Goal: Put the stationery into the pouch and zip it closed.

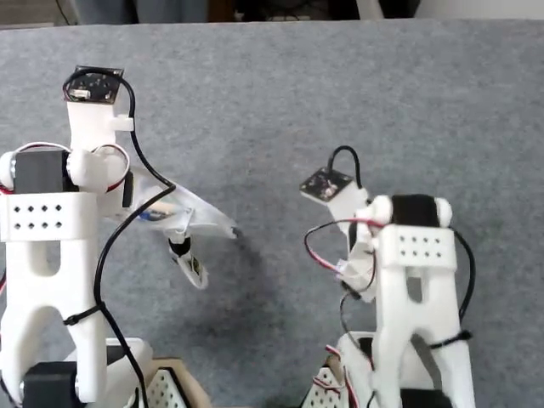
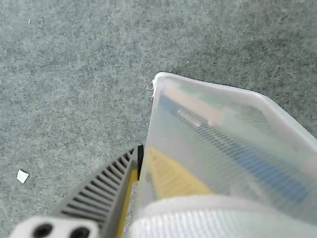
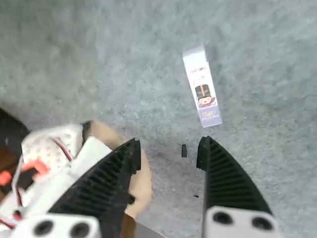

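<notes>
My left gripper [image 2: 142, 171] is shut on the edge of a translucent pouch [image 2: 218, 144] and holds it tilted above the grey mat. Blue and yellow stationery shows through the pouch's mesh wall. In the high view the pouch [image 1: 189, 215] sticks out to the right of the left arm. A small white box with a cartoon figure [image 3: 201, 88] lies flat on the mat. In the high view this box [image 1: 192, 267] sits over by my right gripper. My right gripper [image 3: 168, 146] is open above the mat, a short way from the box, with nothing between its fingers.
Grey felt mat [image 1: 357, 93] covers the table, with its far edge along the top of the high view. Both arm bases [image 1: 51, 374] stand at the near edge. A tiny white scrap [image 2: 22, 175] lies on the mat near the pouch.
</notes>
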Motion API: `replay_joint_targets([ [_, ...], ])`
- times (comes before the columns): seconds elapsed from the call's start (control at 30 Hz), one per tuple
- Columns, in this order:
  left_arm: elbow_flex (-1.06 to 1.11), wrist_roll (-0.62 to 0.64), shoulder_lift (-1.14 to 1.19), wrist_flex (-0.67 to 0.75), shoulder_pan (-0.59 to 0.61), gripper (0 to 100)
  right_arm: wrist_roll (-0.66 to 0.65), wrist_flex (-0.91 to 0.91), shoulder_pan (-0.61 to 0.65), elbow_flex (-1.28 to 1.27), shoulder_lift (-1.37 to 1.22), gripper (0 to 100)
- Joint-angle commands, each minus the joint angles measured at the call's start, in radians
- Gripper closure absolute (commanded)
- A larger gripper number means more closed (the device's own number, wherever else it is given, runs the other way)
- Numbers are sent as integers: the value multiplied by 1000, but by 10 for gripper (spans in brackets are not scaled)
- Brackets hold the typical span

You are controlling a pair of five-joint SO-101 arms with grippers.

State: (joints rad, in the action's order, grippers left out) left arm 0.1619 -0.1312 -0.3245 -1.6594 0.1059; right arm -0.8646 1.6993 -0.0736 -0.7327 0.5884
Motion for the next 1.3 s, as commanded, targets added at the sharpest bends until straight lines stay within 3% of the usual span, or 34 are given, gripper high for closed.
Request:
replay_joint_targets([
  [0.0, 79, 49, 37, 31, -19, 972, -94, 11, -72, 8, -68, 810],
  [0.23, 74, 54, 29, 2, -97, 972, -164, 8, -167, 79, -189, 803],
  [0.33, 74, 57, 26, -20, -139, 972, -164, 11, -166, 81, -214, 744],
  [0.53, 74, 58, 26, -20, -142, 972, -173, -8, -163, 33, -228, 709],
  [0.83, 35, 60, 26, -38, -145, 972, -192, -244, -167, -153, -228, 709],
  [1.27, -48, 60, 29, -98, -148, 972, -193, -330, -169, -150, -300, 709],
])
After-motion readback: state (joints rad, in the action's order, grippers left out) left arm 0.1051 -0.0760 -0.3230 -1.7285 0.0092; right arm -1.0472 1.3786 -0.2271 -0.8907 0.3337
